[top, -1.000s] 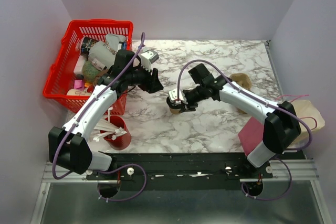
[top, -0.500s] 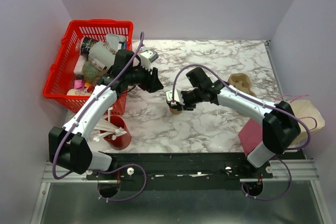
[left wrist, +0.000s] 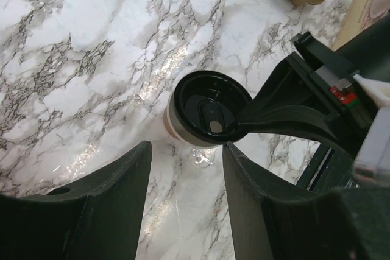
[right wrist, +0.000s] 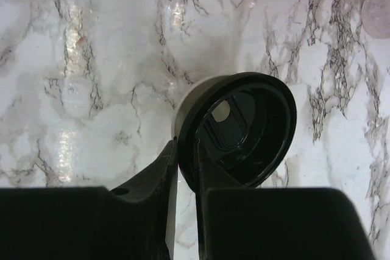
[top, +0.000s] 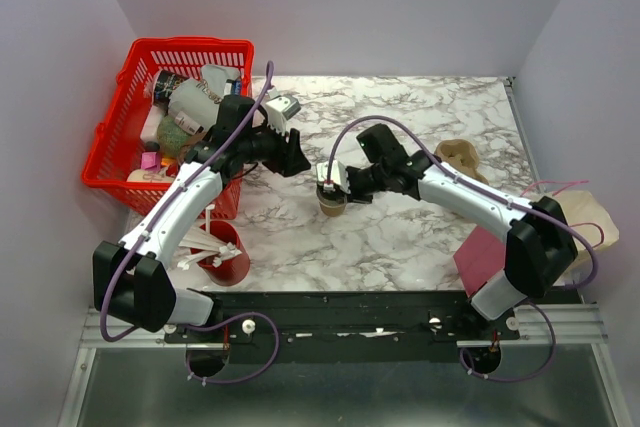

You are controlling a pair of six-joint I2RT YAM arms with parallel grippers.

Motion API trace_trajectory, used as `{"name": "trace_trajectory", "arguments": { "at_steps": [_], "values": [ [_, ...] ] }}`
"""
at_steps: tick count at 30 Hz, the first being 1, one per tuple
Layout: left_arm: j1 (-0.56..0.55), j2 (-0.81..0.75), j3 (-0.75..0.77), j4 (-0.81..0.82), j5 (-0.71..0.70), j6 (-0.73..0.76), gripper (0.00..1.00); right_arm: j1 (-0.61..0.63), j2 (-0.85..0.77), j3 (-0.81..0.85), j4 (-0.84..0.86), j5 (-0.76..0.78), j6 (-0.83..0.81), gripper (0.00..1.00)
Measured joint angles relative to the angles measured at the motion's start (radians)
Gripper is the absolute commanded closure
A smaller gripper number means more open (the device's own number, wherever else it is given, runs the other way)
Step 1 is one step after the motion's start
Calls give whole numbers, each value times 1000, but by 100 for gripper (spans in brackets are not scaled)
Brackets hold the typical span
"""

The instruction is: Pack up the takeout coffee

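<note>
The takeout coffee, a small tan paper cup with a black lid, stands on the marble table near the middle. My right gripper is shut on the lid's near rim, one finger outside and one inside it. The cup's pale rim shows under the lid's left side, and the lid looks slightly tilted. My left gripper hangs open just left of and above the cup, with nothing between its fingers. In the left wrist view the right gripper's finger reaches onto the lid.
A red basket full of items stands at the back left. A red cup of white sticks is at the front left. The brown pulp carrier, a maroon sheet and a beige bag lie to the right.
My right gripper has drawn in over the cup and its jaws have closed onto the lid's rim. The left arm has not moved.
</note>
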Motion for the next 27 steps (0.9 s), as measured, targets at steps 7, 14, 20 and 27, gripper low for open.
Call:
{"name": "trace_trajectory", "arguments": {
  "at_steps": [7,14,20,27],
  "values": [
    [1,-11,-18,-6,0,13,42,-37,2,136,-56,-123,206,84],
    [1,-84,-48,-29,-8,78,42,-211,120,277,-75,-440,478,85],
    [1,-126,-70,-41,-20,142,42,-251,181,282,-32,-662,715,86],
    [-14,-126,-83,-41,-22,187,41,-275,212,196,148,-789,1049,86]
  ]
}}
